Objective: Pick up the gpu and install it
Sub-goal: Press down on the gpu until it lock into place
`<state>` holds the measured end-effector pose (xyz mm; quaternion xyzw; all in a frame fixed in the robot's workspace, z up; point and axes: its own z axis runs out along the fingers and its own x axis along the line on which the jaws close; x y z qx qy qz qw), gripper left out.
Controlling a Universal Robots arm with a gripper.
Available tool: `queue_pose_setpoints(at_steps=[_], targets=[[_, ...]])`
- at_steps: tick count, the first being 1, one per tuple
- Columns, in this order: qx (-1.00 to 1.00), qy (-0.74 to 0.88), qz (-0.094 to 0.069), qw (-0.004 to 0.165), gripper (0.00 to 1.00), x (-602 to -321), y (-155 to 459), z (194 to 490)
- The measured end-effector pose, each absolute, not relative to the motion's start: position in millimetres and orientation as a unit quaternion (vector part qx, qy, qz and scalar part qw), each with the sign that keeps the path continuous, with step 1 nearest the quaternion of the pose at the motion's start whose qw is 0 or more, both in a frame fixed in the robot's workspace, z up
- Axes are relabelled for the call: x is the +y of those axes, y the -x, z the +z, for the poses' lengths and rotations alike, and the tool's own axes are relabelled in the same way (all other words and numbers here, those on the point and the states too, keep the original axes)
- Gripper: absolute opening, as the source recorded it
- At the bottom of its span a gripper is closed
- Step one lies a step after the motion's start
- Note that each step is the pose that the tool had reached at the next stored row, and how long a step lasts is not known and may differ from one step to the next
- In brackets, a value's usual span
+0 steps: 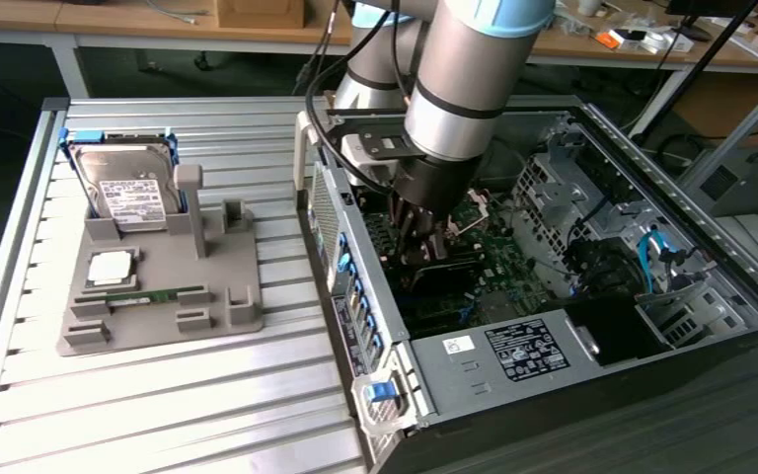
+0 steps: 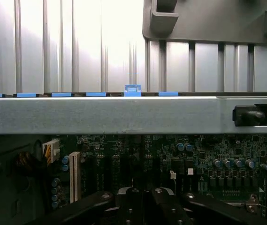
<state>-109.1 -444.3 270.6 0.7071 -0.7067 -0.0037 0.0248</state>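
The exterior camera is looking down from high up at an angle, taking in the slatted table (image 1: pixel 155 395), the grey fixture (image 1: pixel 155 286) toward the exterior view's left and the open computer case (image 1: pixel 551 296) toward its right. The wrist camera is sitting above that case, facing down on the motherboard (image 2: pixel 194 159), the top edge of the case's metal side wall (image 2: pixel 124 115) and the table slats beyond. Both views are sharing the motherboard, the wall's blue clips (image 2: pixel 132 90) and the fixture's edge.

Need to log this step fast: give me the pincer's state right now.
Pincer: shut, down inside the open computer case over the motherboard; whether it holds the gpu cannot be told.
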Motion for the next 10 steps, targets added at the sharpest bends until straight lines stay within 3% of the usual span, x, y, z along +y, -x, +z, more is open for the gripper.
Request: queue_pose_setpoints(at_steps=[10], targets=[[-0.701, -0.713, -0.009, 0.018, 0.11, -451.7, 111.6, 270.7]])
